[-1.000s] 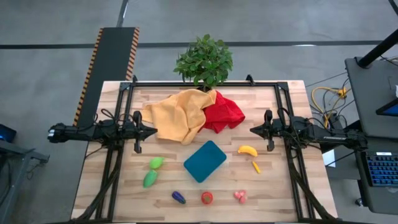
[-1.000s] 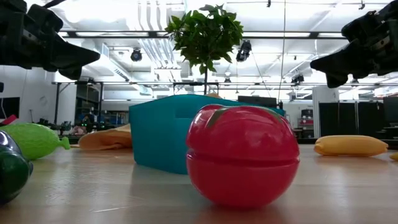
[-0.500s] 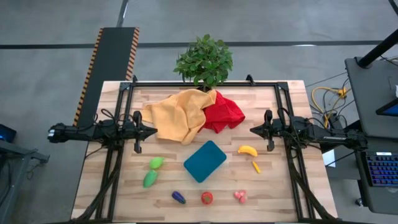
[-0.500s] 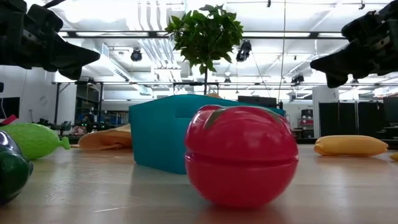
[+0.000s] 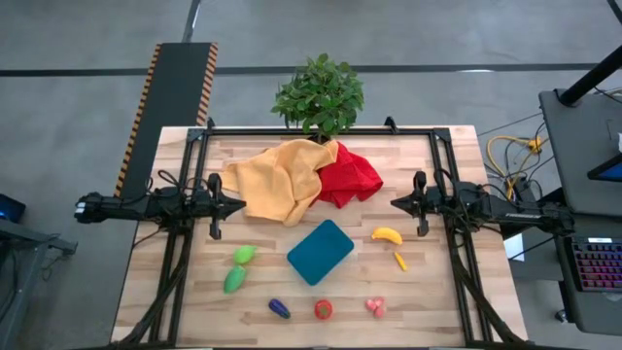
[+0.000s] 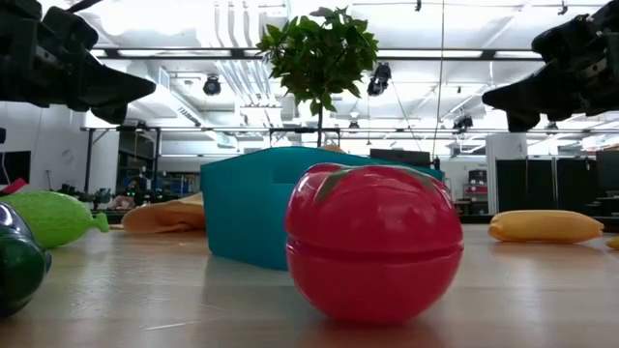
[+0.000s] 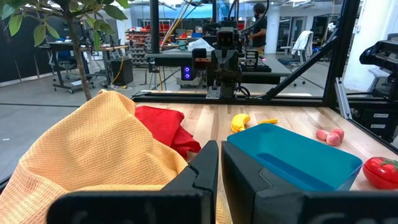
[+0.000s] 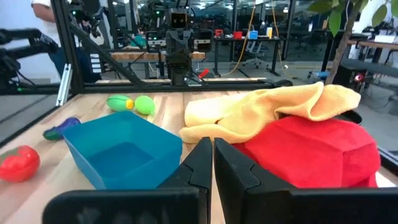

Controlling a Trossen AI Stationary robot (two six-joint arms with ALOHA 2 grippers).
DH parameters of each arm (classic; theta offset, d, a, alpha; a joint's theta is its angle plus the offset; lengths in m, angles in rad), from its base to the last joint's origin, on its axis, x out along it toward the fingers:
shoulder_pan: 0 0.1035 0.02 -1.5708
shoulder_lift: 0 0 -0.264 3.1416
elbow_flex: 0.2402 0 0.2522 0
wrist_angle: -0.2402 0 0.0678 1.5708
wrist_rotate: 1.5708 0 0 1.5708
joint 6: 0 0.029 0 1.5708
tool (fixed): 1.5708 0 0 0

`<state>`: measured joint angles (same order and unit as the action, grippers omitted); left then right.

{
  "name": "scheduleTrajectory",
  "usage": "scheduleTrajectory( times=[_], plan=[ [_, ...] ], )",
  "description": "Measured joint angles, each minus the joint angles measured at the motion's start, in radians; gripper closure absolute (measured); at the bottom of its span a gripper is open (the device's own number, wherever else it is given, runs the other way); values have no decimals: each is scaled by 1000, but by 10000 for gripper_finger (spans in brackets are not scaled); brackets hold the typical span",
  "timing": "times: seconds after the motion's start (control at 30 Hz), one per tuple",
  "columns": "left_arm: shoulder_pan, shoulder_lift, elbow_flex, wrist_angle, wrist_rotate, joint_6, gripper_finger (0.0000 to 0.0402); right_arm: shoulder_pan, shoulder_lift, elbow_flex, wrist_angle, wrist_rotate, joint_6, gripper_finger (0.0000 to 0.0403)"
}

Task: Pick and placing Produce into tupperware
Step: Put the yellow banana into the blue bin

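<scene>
The tupperware (image 5: 320, 251) sits empty mid-table, produce ringed around it. The banana (image 5: 387, 235) lies just right of it — likely light, hard, slick plastic, best pinched across its middle. Left gripper (image 5: 236, 205) and right gripper (image 5: 397, 204) hover either side, fingers together.

- Wooden table (image 5: 437, 301), seen from straight above.
- Teal tupperware (image 5: 320, 251), near the table's middle, set at an angle, nothing inside.
- Yellow banana (image 5: 387, 234), just right of the tupperware; small orange-yellow piece (image 5: 400, 261) nearer than it.
- Two green pieces (image 5: 244, 255) (image 5: 234, 280), left of the tupperware, one nearer than the other.
- Near edge row, left to right: purple eggplant (image 5: 279, 309), red tomato (image 5: 324, 309), pink-red berry (image 5: 375, 307).
- Yellow cloth (image 5: 277, 187) and red cloth (image 5: 352, 177), crumpled, touching, on the far half.
- Potted plant (image 5: 319, 94), at the far edge.
- Left gripper (image 5: 236, 206) at mid-left, right gripper (image 5: 397, 204) at mid-right, each pointing inward.
</scene>
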<state>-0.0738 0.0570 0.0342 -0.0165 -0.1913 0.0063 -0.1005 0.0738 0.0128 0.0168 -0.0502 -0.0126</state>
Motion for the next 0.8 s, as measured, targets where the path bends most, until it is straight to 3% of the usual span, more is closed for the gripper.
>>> scheduleTrajectory(
  times=[0.1, 0.2, 0.27, 0.8],
  plan=[
    [0, 0, 0, 2, 0, 0, 395, 0, 0, 0, 2, 0, 58, 394],
    [0, 0, 0, 5, 0, 0, 395, 0, 0, 0, 8, 0, 304, 394],
    [0, 0, 0, 5, 0, 0, 395, -1, 0, 0, 29, 4, 386, 394],
    [0, 0, 0, 37, -16, 1, 395, -3, 0, 0, 93, 25, 143, 394]
  ],
)
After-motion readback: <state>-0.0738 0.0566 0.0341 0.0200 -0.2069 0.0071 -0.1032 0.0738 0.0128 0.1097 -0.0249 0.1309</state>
